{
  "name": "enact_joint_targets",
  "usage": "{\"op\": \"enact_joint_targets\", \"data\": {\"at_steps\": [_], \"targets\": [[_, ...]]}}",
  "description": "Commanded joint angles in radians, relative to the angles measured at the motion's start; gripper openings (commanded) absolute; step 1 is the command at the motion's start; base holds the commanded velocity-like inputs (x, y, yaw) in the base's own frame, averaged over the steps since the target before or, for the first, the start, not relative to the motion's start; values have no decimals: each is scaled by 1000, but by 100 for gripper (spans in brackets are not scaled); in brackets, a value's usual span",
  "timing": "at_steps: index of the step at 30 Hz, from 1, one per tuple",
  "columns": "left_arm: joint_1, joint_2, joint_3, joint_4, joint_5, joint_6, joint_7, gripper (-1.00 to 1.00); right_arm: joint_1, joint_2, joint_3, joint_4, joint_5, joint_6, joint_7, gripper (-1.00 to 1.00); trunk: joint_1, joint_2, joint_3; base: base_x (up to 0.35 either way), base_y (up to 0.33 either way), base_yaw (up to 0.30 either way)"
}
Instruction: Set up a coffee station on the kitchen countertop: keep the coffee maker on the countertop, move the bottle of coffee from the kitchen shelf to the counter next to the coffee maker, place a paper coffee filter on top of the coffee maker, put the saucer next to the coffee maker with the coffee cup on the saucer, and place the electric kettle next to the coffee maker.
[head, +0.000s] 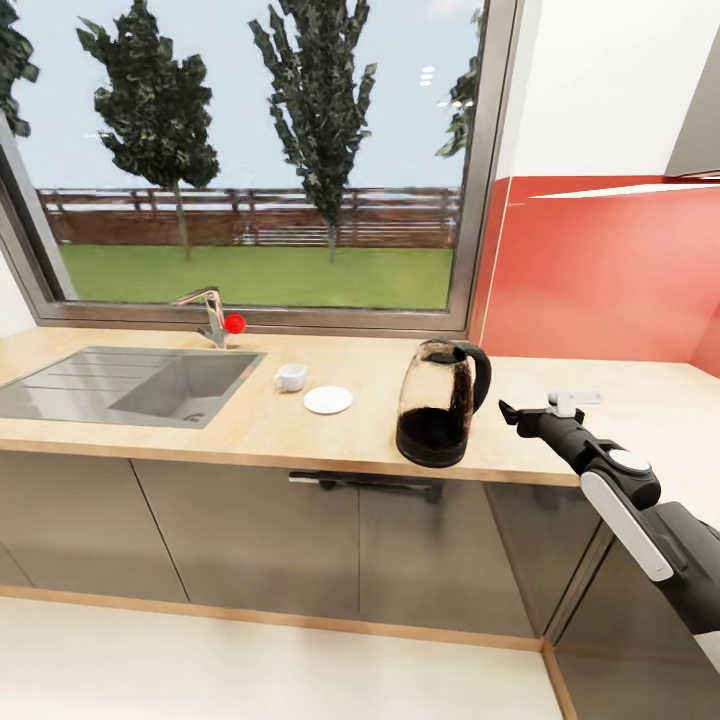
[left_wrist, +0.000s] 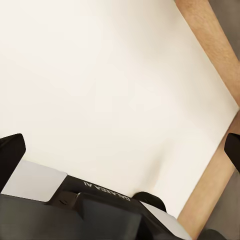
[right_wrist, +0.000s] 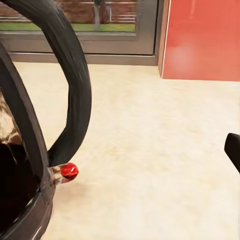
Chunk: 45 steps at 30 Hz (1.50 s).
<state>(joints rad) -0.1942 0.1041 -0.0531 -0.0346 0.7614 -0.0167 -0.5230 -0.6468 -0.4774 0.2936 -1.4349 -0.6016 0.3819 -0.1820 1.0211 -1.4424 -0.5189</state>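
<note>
Before you runs the long light wood-grain countertop (head: 330, 420) with its grey steel sink (head: 120, 385) at the left. Your clear glass electric kettle (head: 440, 402) with black base and handle stands near the front edge. Your right gripper (head: 512, 412) hovers just beside its handle, fingers apart and empty. Between sink and kettle lie the flat white saucer (head: 328, 400) and the small white coffee cup (head: 291, 376), apart. Your left gripper (left_wrist: 120, 150) hangs spread wide over pale floor.

Clear glass electric kettle (head: 437, 405) — wood-grain countertop (head: 330, 430)
</note>
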Motion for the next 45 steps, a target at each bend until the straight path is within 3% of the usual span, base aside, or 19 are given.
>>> {"op": "enact_joint_targets", "data": {"at_steps": [1, 45], "targets": [[-1, 0, -6, 1, 6, -2, -3, 100, -1, -1, 3, -1, -10, 2, -10, 100, 0, -1, -1, 30, -27, 0], [-1, 0, -5, 1, 6, -2, -3, 100, -1, -1, 4, 4, -10, 2, -10, 100, 0, -1, -1, 64, 6, 0]]}}
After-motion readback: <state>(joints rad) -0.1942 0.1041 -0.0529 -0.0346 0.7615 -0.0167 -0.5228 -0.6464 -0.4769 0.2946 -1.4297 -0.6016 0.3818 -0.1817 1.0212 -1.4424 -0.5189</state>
